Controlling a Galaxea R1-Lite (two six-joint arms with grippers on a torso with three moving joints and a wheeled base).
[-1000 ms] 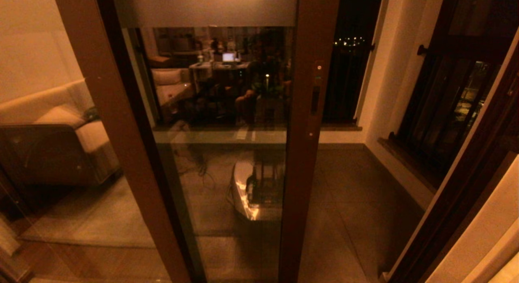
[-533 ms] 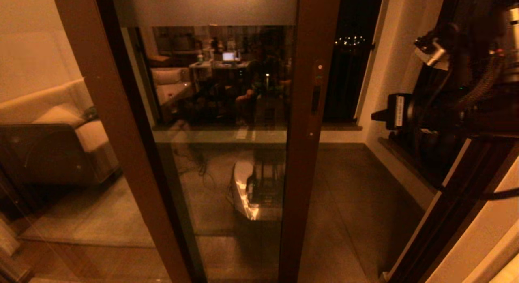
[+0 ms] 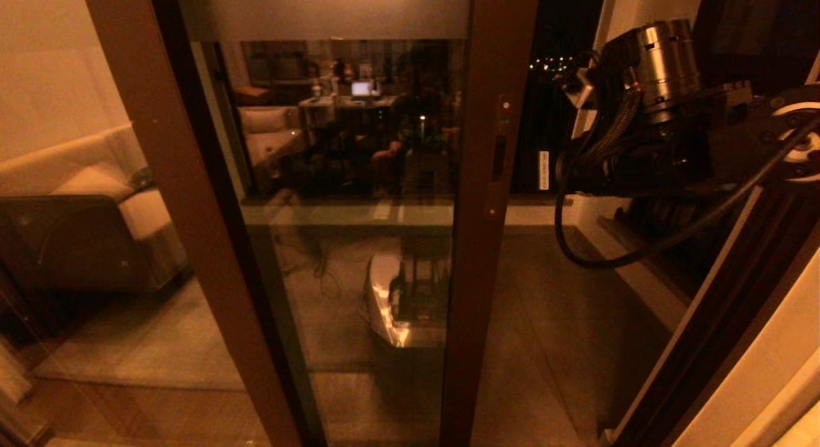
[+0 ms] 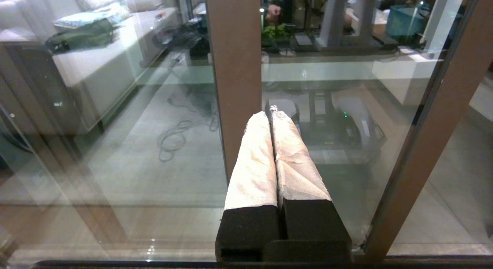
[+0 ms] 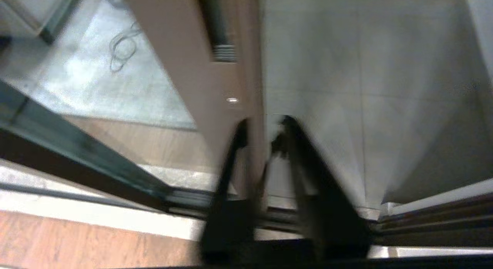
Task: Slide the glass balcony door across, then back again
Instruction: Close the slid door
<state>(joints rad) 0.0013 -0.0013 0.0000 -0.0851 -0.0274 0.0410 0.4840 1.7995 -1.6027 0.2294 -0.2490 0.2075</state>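
Flanking door stile (image 5: pixel 215 91), right gripper (image 5: pixel 262 138)

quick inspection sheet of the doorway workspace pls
surface: grey tiled balcony floor, bare.
job's things: glass balcony door partly open; handle slot on its stile, untouched.
clutter: nothing seen.
grippers: right pincer open, near the stile's edge below the slot; left pincer shut, empty, facing the glass.
cables: black cable loops under the right arm.
surroundings: dark barred window to the right; sofa seen in the left glass.
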